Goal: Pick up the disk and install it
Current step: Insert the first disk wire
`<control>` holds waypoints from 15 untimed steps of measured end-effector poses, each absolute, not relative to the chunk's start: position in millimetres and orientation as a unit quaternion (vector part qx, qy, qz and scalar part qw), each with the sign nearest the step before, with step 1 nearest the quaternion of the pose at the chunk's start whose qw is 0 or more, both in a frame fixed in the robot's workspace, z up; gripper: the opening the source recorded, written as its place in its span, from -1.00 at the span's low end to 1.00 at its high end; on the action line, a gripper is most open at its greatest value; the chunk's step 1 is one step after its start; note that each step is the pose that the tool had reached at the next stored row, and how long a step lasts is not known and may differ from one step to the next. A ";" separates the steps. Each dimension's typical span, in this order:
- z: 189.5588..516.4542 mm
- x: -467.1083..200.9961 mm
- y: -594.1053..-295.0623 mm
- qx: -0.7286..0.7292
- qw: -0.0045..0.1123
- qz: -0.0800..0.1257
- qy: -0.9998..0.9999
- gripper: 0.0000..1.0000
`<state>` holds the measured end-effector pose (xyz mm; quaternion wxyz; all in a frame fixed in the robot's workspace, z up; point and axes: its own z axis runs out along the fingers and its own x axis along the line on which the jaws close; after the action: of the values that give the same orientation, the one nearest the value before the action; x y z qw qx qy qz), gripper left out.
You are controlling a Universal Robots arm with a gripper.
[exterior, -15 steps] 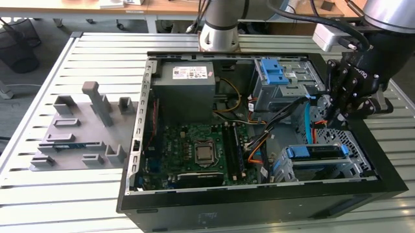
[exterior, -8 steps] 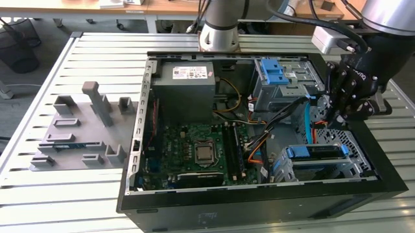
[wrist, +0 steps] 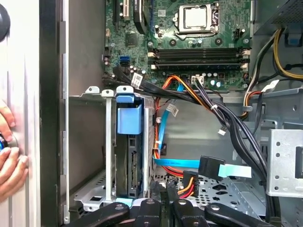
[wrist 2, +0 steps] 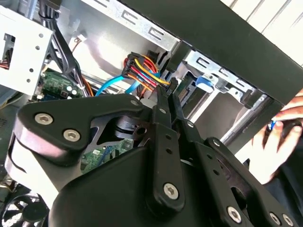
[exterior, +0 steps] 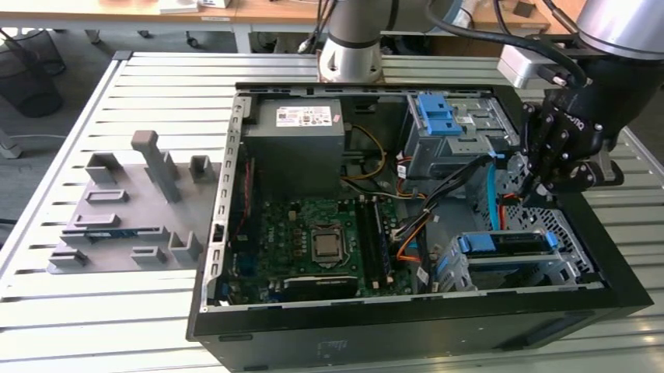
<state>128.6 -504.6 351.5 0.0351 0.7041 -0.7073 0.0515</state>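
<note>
**Exterior view.** The open computer case [exterior: 415, 311] lies on the slatted table [exterior: 62, 311]. The gripper [exterior: 537, 189] hangs inside the case, at the exterior view's right, over a tangle of cables. The disk [exterior: 505, 243] sits in the lower drive cage [exterior: 565, 256] near the front corner, blue carrier edge up. It lies just below and beside the gripper, apart from it. The power supply [exterior: 295, 132] and motherboard [exterior: 322, 241] play no part here.

**Second wrist view.** The gripper [wrist 2: 169, 87] has its two fingers drawn together, a small gap left, and something seems to be held between them. The tips point at a bundle of red, yellow and orange wires [wrist 2: 142, 71] and seem to close on it. A person's hand [wrist 2: 284, 127] shows outside the case wall.

**First wrist view.** The disk [wrist: 129, 161] stands on edge in its cage slot, with the blue carrier tab [wrist: 129, 118] on top. The gripper [wrist: 164, 196] is just beside the slot, near a black power connector [wrist: 190, 182] and a flat blue data cable [wrist: 170, 163]. Neither is plugged into the disk, as far as can be seen. A hand [wrist: 9, 156] shows clear of the outer wall.

**Judgement.** The pick-up looks finished and the disk is in its bay, so the step in hand is install. Whether it is fully latched cannot be told. Any further move here calls for care with the loose cables and a straight approach to the slot.
</note>
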 end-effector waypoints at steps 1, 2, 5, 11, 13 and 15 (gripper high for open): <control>351.3 128.6 -504.6 0.704 0.032 0.049 -0.708 -0.67; 351.2 128.6 -504.6 0.703 0.030 0.046 -0.709 -0.67; 350.5 127.9 -505.1 0.703 0.022 0.038 -0.710 -0.67; 346.3 124.2 -520.2 0.703 0.013 0.029 -0.710 -0.67; 345.8 123.0 -520.7 0.703 0.013 0.029 -0.710 -0.67; 345.8 122.7 -520.8 0.703 0.013 0.029 -0.710 -0.67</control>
<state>122.7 -520.8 345.8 0.0133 0.7034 -0.7101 0.0290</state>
